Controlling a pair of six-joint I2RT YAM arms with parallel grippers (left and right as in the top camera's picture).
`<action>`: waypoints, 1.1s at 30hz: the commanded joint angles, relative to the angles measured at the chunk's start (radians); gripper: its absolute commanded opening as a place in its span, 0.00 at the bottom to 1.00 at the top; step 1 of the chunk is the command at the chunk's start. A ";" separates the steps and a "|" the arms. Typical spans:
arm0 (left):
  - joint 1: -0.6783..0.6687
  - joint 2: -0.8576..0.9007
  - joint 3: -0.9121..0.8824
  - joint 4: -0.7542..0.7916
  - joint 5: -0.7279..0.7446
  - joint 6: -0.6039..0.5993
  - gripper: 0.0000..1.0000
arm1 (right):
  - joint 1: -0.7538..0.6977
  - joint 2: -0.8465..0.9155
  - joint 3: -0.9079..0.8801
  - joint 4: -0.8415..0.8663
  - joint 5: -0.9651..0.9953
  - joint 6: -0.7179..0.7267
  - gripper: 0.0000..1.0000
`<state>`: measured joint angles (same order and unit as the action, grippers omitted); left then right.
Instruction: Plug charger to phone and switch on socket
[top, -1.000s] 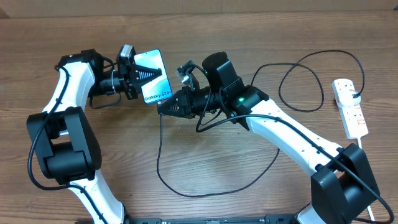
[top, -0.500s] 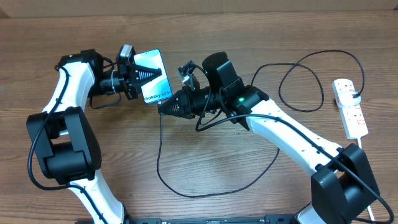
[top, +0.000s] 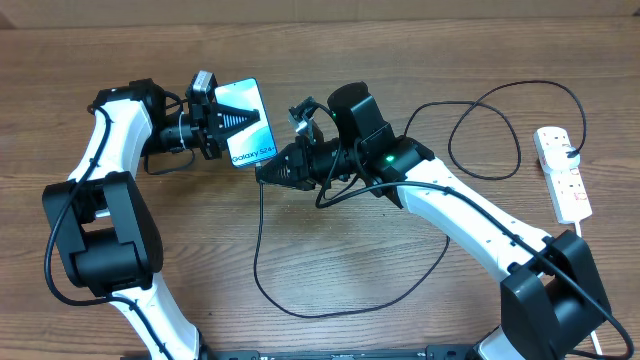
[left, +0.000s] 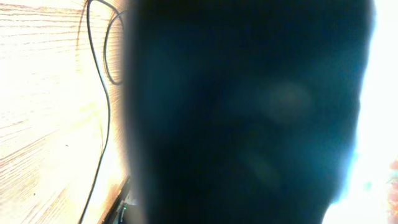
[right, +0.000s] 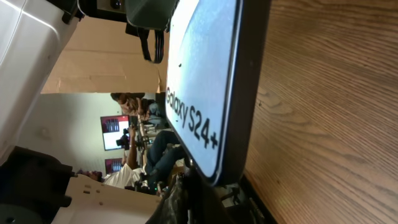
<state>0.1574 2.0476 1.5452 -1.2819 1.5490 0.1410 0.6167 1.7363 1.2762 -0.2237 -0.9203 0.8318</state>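
Overhead: the left gripper (top: 225, 122) is clamped on the phone (top: 247, 125), holding it lifted off the table (top: 400, 60) toward the far left corner, screen tilted up. The right gripper (top: 268, 172) is pinched shut just beside the phone's lower edge, apparently on the tip end of the charger (top: 256, 230), whose thin black cable drops from its fingers and loops across the middle of the table. The connector itself cannot be made out, and the right wrist view shows the phone's lettered face and dark edge close above the fingers. The socket (top: 563, 175) lies well apart, near the right edge, untouched. The step in hand looks like the insertion. Doing it well means lining the connector squarely with the port in the bottom edge, pushing along the phone's long axis only, and letting the left gripper brace firmly against the push so the phone does not pivot. Slack in the cable should be kept so it does not drag the tip sideways. The left arm (top: 105, 140) is folded back, wrist pointing right; the right arm (top: 470, 215) reaches long across the table, wrist pointing left.
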 joint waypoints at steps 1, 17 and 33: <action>-0.001 -0.014 0.001 0.001 0.021 0.039 0.04 | -0.016 -0.008 0.016 0.012 0.005 0.010 0.04; -0.001 -0.014 0.001 -0.014 0.032 0.038 0.04 | -0.016 -0.008 0.016 0.020 0.030 0.033 0.04; -0.001 -0.014 0.001 -0.016 0.032 0.038 0.04 | 0.014 -0.008 0.016 0.020 0.075 0.037 0.04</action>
<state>0.1574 2.0476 1.5452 -1.2903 1.5494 0.1558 0.6220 1.7363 1.2762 -0.2173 -0.9092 0.8642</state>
